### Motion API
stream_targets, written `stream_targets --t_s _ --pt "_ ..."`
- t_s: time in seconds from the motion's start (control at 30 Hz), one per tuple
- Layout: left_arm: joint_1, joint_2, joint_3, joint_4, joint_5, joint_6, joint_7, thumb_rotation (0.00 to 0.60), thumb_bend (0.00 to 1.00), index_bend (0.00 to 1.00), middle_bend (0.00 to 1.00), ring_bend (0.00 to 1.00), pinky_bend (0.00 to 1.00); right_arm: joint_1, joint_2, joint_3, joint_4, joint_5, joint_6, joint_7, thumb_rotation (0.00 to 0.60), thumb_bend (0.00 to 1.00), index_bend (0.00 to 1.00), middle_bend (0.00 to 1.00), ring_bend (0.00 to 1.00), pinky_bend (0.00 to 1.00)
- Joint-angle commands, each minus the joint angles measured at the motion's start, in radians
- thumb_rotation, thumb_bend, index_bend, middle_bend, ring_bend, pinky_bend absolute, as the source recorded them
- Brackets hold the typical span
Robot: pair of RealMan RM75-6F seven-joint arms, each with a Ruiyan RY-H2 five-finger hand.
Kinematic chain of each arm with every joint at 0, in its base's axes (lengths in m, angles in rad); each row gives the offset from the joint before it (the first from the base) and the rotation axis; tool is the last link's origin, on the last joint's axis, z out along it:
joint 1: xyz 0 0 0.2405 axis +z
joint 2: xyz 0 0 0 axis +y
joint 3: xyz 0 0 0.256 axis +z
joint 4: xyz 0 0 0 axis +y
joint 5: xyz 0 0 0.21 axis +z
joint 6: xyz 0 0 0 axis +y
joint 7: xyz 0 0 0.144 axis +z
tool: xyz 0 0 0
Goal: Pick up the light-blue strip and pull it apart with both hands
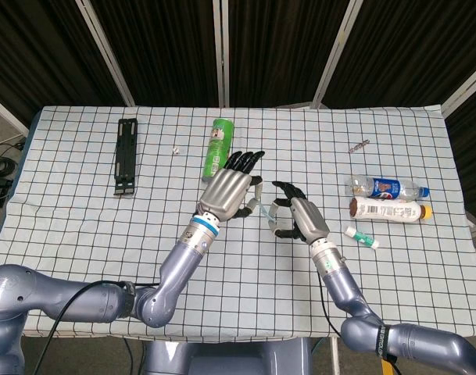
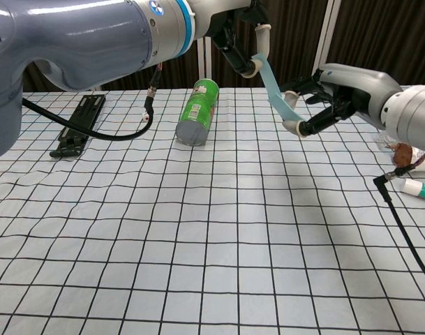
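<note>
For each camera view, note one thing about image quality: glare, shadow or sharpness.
Head view: even light, sharp throughout; the left hand casts only a faint shadow on the tablecloth. Chest view: bright glare streaks on the near left arm, with soft shadows on the cloth below the raised light-blue strip.

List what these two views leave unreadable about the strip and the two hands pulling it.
- Head view: the light-blue strip shows only small and thin between the two hands.
- Chest view: the left hand is cut off by the top edge, so its grip is only partly shown.
- Chest view: the right hand covers the strip's lower end.
- The head view does not show whether the strip has begun to separate.
</note>
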Motion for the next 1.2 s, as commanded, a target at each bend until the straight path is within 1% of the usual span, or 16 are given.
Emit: stream_targets --t_s 0.03,0.3,0.47,0.53,0.57,0.6,0.63,0.67,0.7,0.73,0.77,0.8,0.83,0.93,1.13,1.2 --pt "0.005 0.014 -0.003 -0.015 0.001 0.007 0.002 0.600 0.61 0.88 0.00 0.00 0.00 -0.006 -0.002 -0.009 0.008 0.001 -0.002 0.001 0.600 0.53 0.74 0.09 0.00 0.00" --pt "0.038 0.082 -0.009 -0.082 0.007 0.042 0.004 0.600 0.61 0.88 0.00 0.00 0.00 -0.025 -0.005 -0.043 0.022 -0.004 -0.001 -0.008 0.600 0.53 0.75 0.09 0.00 0.00" --pt "0.089 0.144 0.038 -0.124 0.037 0.062 0.006 0.600 0.61 0.88 0.00 0.00 0.00 -0.038 -0.008 -0.062 0.027 -0.012 0.014 -0.029 0.600 0.52 0.73 0.09 0.00 0.00" --pt "0.117 0.167 0.066 -0.135 0.046 0.065 -0.001 0.600 0.61 0.88 0.00 0.00 0.00 -0.043 -0.010 -0.068 0.033 -0.015 0.021 -0.037 0.600 0.48 0.66 0.08 0.00 0.00" --pt "0.131 0.176 0.081 -0.138 0.052 0.065 -0.006 0.600 0.61 0.87 0.00 0.00 0.00 -0.044 -0.009 -0.072 0.035 -0.018 0.020 -0.043 0.600 0.41 0.56 0.06 0.00 0.00" --pt "0.146 0.187 0.098 -0.142 0.059 0.063 -0.012 0.600 0.60 0.84 0.00 0.00 0.00 -0.045 -0.005 -0.077 0.036 -0.021 0.019 -0.051 0.600 0.35 0.46 0.04 0.00 0.00" --pt "0.156 0.194 0.108 -0.144 0.064 0.061 -0.017 0.600 0.57 0.78 0.00 0.00 0.00 -0.045 -0.002 -0.081 0.037 -0.023 0.019 -0.058 0.600 0.24 0.30 0.02 0.00 0.00" --pt "0.167 0.201 0.118 -0.146 0.070 0.060 -0.025 0.600 0.45 0.62 0.00 0.00 0.00 -0.046 0.002 -0.084 0.037 -0.027 0.019 -0.064 0.600 0.16 0.16 0.01 0.00 0.00" --pt "0.183 0.211 0.132 -0.148 0.080 0.056 -0.039 0.600 0.31 0.42 0.00 0.00 0.00 -0.047 0.007 -0.089 0.036 -0.034 0.020 -0.072 0.600 0.12 0.10 0.00 0.00 0.00" --pt "0.194 0.218 0.140 -0.149 0.087 0.054 -0.050 0.600 0.19 0.27 0.00 0.00 0.00 -0.048 0.011 -0.092 0.036 -0.039 0.022 -0.076 0.600 0.08 0.03 0.00 0.00 0.00" --pt "0.209 0.229 0.151 -0.151 0.098 0.050 -0.065 0.600 0.05 0.10 0.00 0.00 0.00 -0.051 0.017 -0.095 0.034 -0.048 0.026 -0.080 0.600 0.06 0.01 0.00 0.00 0.00" --pt "0.224 0.241 0.164 -0.152 0.113 0.046 -0.079 0.600 0.01 0.03 0.00 0.00 0.00 -0.055 0.024 -0.100 0.031 -0.059 0.029 -0.082 0.600 0.04 0.00 0.00 0.00 0.00" --pt "0.248 0.259 0.183 -0.153 0.132 0.054 -0.093 0.600 0.00 0.00 0.00 0.00 0.00 -0.062 0.039 -0.109 0.030 -0.080 0.040 -0.090 0.600 0.03 0.00 0.00 0.00 0.00" --pt "0.327 0.312 0.231 -0.177 0.244 0.085 -0.170 0.600 0.00 0.00 0.00 0.00 0.00 -0.098 0.091 -0.140 0.017 -0.169 0.082 -0.071 0.600 0.02 0.00 0.00 0.00 0.00" --pt "0.446 0.375 0.299 -0.180 0.391 0.149 -0.285 0.600 0.00 0.00 0.00 0.00 0.00 -0.159 0.170 -0.184 0.018 -0.292 0.149 -0.013 0.600 0.02 0.00 0.00 0.00 0.00" --pt "0.529 0.411 0.351 -0.166 0.473 0.213 -0.350 0.600 0.00 0.00 0.00 0.00 0.00 -0.208 0.226 -0.217 0.045 -0.376 0.225 0.003 0.600 0.02 0.00 0.00 0.00 0.00"
